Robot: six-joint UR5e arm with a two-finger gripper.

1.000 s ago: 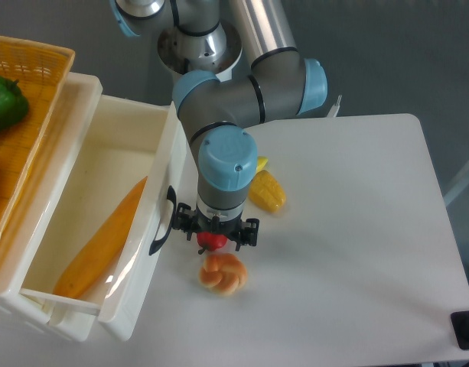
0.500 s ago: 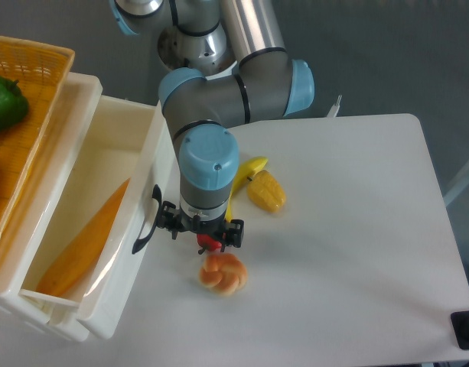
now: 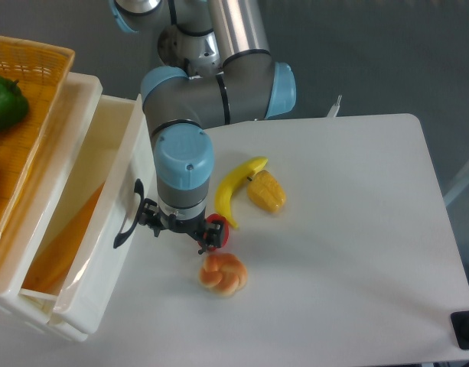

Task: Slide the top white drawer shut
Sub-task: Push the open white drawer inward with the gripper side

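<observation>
Half of travel gained: drawer [image 3: 104, 252], left of frame, pushed further left into cabinet than a second ago. Gripper [image 3: 178, 228] pressed beside handle [image 3: 128, 216]; fingers spread wide. Closure unfinished.

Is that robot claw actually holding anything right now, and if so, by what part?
No, it holds nothing. The gripper is open below the arm's wrist, beside the black handle of the top white drawer; no grasp shows.
</observation>
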